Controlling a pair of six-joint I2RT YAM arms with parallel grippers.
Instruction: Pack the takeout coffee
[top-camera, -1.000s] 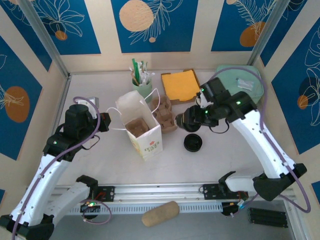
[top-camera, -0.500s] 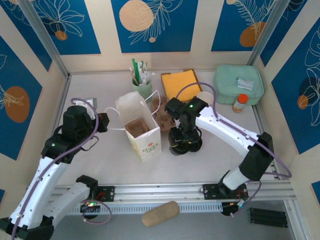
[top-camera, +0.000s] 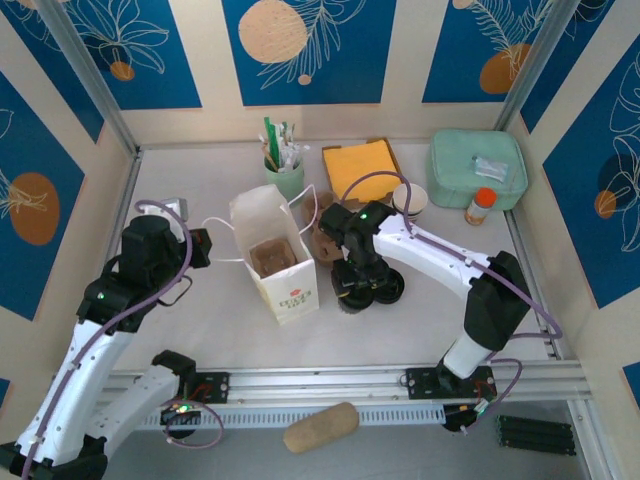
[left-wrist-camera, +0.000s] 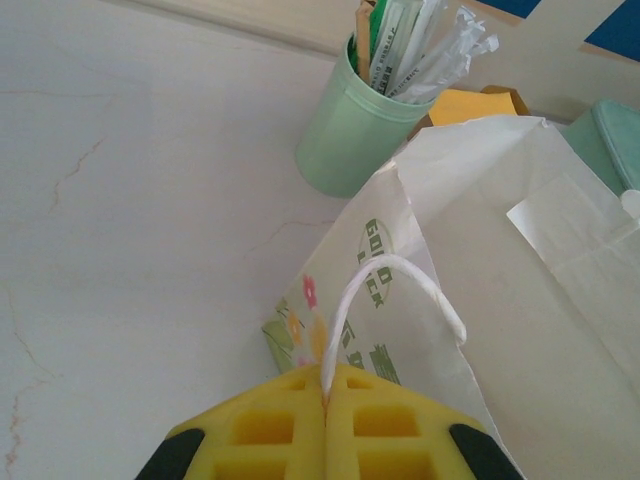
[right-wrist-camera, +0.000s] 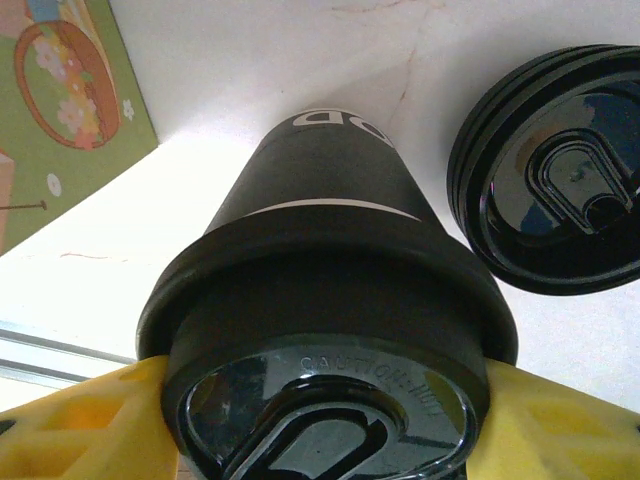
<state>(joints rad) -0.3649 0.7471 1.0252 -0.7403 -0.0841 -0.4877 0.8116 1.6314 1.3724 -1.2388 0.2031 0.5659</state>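
Looking down from above, the left end effector (top-camera: 203, 247) sits just left of the paper bag (top-camera: 283, 262). The right end effector (top-camera: 356, 288) hangs just right of that bag, beside loose black lids (top-camera: 388, 287) on the desk (top-camera: 215, 325). At the left wrist, yellow fingers (left-wrist-camera: 270, 430) are pinched together on the bag's white handle (left-wrist-camera: 395, 275). At the right wrist, fingers (right-wrist-camera: 90, 420) clamp the lidded coffee cup (right-wrist-camera: 320, 220), close to the lids.

Bright, even light, soft shadows; wrist cams blurry up close.
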